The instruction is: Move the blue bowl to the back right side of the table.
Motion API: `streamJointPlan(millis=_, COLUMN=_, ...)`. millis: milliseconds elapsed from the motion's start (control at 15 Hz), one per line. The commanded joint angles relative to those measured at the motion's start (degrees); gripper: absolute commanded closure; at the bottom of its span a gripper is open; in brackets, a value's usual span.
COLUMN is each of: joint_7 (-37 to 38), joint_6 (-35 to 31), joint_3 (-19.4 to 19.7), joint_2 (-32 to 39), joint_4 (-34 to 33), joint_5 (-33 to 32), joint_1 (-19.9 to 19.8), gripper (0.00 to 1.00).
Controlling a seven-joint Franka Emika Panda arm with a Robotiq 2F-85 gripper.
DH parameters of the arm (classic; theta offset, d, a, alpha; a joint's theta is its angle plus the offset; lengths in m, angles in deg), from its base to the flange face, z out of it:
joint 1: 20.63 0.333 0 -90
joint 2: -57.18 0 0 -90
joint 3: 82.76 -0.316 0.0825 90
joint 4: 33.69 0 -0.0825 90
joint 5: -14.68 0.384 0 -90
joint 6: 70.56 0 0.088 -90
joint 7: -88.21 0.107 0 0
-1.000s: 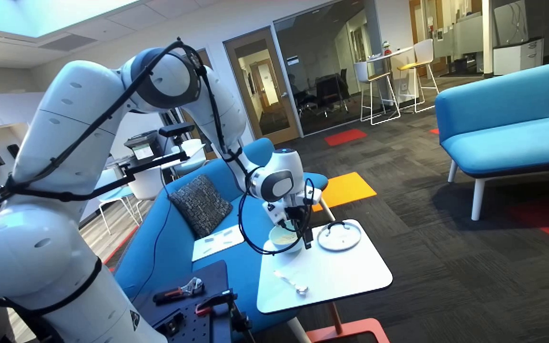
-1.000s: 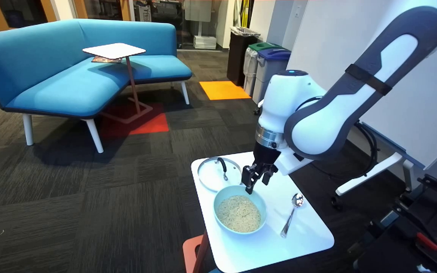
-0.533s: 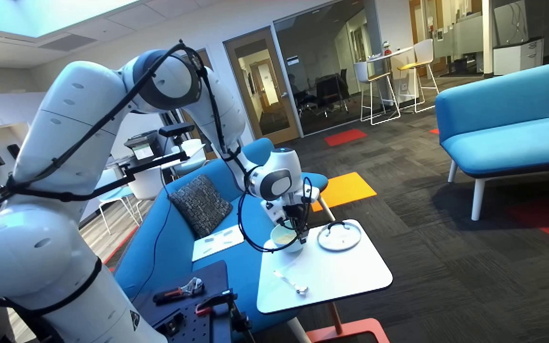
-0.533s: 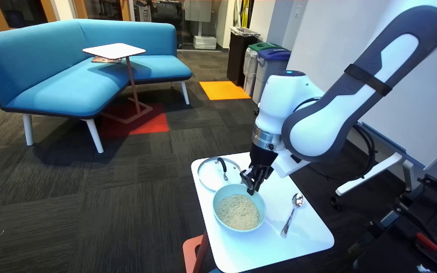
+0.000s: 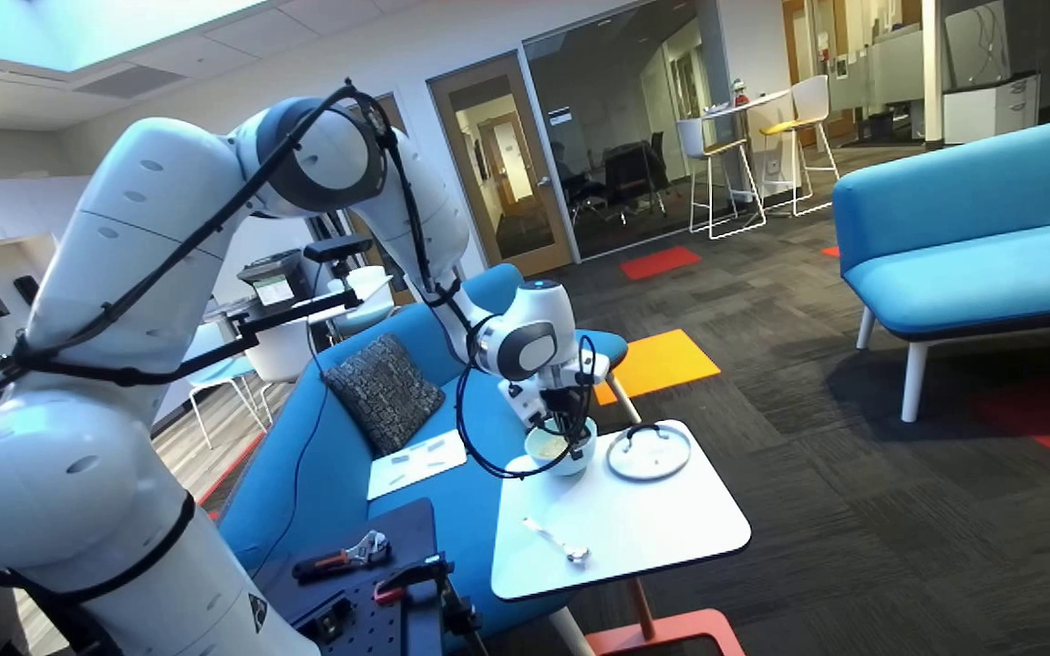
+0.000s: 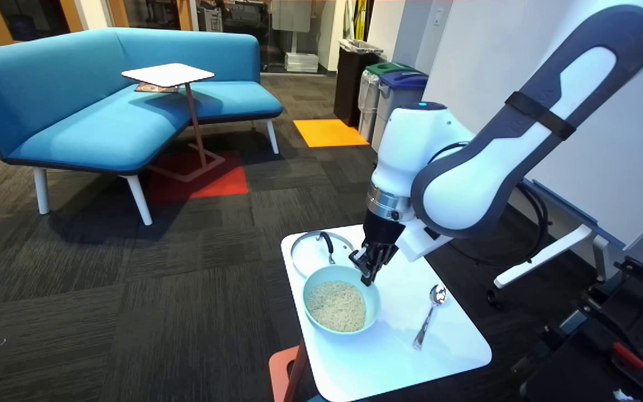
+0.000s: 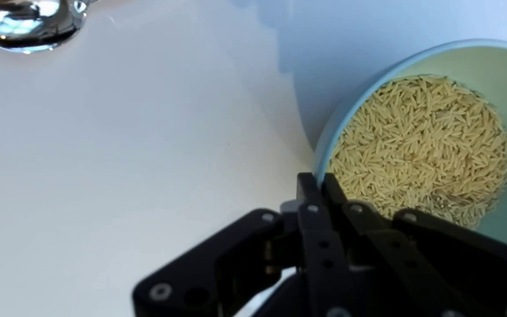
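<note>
The blue bowl (image 7: 460, 59), pale blue with rice inside, fills the right of the wrist view. My gripper (image 7: 319, 178) is shut on its near rim, one finger outside the wall and one inside. In both exterior views the bowl (image 5: 567, 466) (image 6: 334, 272) is at the white table's (image 5: 643, 528) (image 6: 388, 363) edge, close to the lid. Dark fingers pinch the rim on the side facing the arm. Whether the bowl's base touches the tabletop I cannot tell.
Beside the bowl lies a glass lid (image 5: 662, 456) (image 6: 306, 254) with a dark handle. A metal spoon (image 5: 571, 551) (image 6: 428, 318) rests on the table, its head (image 7: 29, 22) in the wrist view's top left corner. A blue sofa (image 5: 452, 510) runs along one side.
The fingers have closed onto the bowl's rim. With them, the bowl has shifted a little towards the lid, overlapping the lid's edge in an exterior view. Lid and spoon stay put.
</note>
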Motion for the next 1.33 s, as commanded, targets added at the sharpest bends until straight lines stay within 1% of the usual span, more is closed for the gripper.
streamJointPlan(millis=0, joint_7=0.2, joint_6=2.0, joint_3=0.5, joint_2=-0.9, joint_4=-0.3, joint_5=-1.0, joint_1=0.5, gripper=0.99)
streamJointPlan(millis=133, joint_7=-0.6, joint_6=4.0, joint_3=-0.2, joint_2=-1.6, joint_4=0.0, joint_5=-0.8, joint_1=-0.4, gripper=0.99)
streamJointPlan(millis=400, joint_7=-0.2, joint_6=7.8, joint_3=0.1, joint_2=-3.4, joint_4=1.1, joint_5=-0.9, joint_1=-1.0, gripper=0.99)
streamJointPlan(millis=533, joint_7=-0.6, joint_6=8.6, joint_3=-0.2, joint_2=-4.4, joint_4=2.0, joint_5=-0.5, joint_1=-2.1, gripper=0.99)
streamJointPlan(millis=933, joint_7=-1.2, joint_6=5.7, joint_3=-1.1, joint_2=-6.7, joint_4=6.5, joint_5=1.3, joint_1=-6.5, gripper=0.99)
streamJointPlan(millis=1267, joint_7=-1.6, joint_6=0.6, joint_3=-2.4, joint_2=-8.6, joint_4=11.3, joint_5=4.1, joint_1=-10.9, gripper=0.99)
